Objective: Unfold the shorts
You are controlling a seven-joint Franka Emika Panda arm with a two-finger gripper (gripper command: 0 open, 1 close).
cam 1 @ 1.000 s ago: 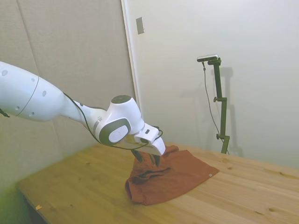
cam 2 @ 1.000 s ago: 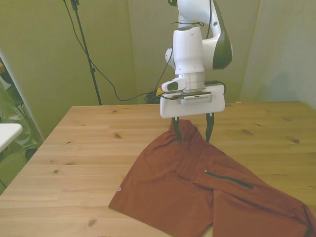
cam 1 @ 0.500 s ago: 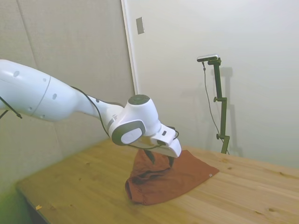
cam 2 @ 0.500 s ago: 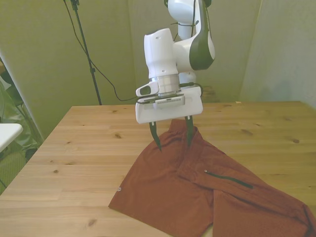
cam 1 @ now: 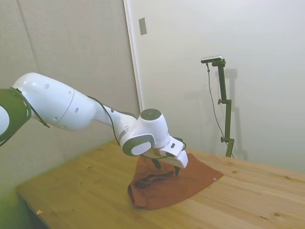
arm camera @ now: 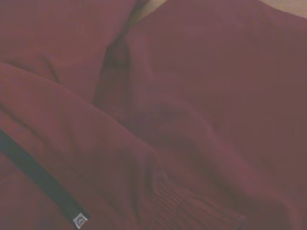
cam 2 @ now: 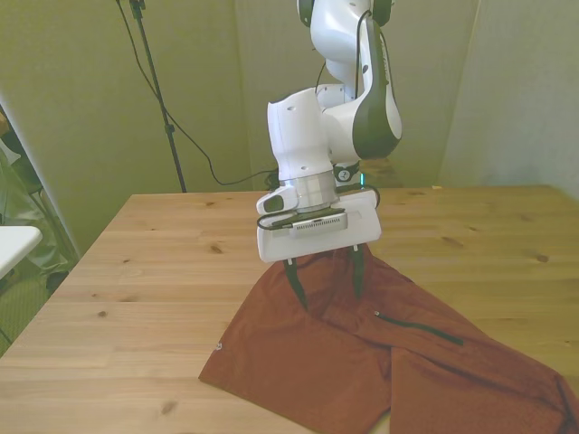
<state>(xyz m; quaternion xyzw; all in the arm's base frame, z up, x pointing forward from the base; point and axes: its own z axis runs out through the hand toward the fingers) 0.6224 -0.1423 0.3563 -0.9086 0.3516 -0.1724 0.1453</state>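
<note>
A white Franka arm reaches over a wooden table, its gripper poised above the rust-red shorts with both dark fingers spread apart and empty — nothing is held. In the front view, from left to right: a small pale tag marks the hem at the garment's left corner; the fingertips hang over the upper middle of the cloth, close to its surface; a dark pocket zip slants across the fabric just to their right; and the rest of the shorts runs off toward the picture's lower right corner. The garment lies near the table's middle, a layer still doubled over along a ridge visible in the wrist view beside the zip. The side view shows it bunched at the near end, flatter toward the tag.

The risk from here, by the look of it: the open fingers could close through both layers at once — dragging the whole garment instead of peeling back the fold — or snag the zip line.
</note>
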